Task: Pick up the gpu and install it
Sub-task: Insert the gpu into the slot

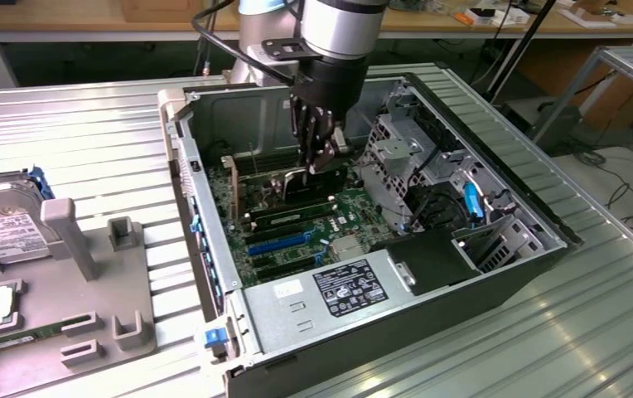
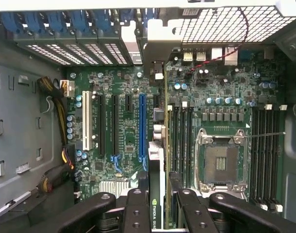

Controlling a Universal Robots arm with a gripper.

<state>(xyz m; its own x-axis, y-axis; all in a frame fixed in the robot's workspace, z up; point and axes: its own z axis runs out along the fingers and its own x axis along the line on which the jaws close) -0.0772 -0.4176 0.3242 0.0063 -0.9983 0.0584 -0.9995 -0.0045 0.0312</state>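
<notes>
A robot arm reaches down into an open computer case (image 1: 449, 319) lying on its side on a ribbed metal counter (image 1: 95, 133), in the upper middle of the exterior view. Its black claw (image 1: 319, 159) is clenched on the graphics card (image 1: 300, 178), which it holds on edge inside the case, close to the rear wall and over the green motherboard (image 1: 339, 211).

From the wrist view, the claw (image 2: 161, 196) has a finger pressed on either face of the graphics card (image 2: 158, 155). The card is seen edge-on as a thin strip running away from the camera, with a green-and-black maker's label close to the fingers (image 2: 138, 204). Its far end meets the silver slotted panel at the back of the case. It lies just beside a long blue slot (image 2: 141, 126) on the motherboard (image 2: 128, 87), between that slot and the rows of memory slots next to the bare processor socket (image 2: 221, 162). Whether the card's lower edge is in a slot or above the board cannot be told.

At the exterior view's left, well apart from the case, a grey holder (image 1: 84, 282) sits on the counter. A silver hard drive (image 1: 2, 232) with a white label stands in it, and a narrow green memory stick (image 1: 12, 338) lies in it nearer the lower left corner. A wooden workbench (image 1: 74, 33) runs across the background.
</notes>
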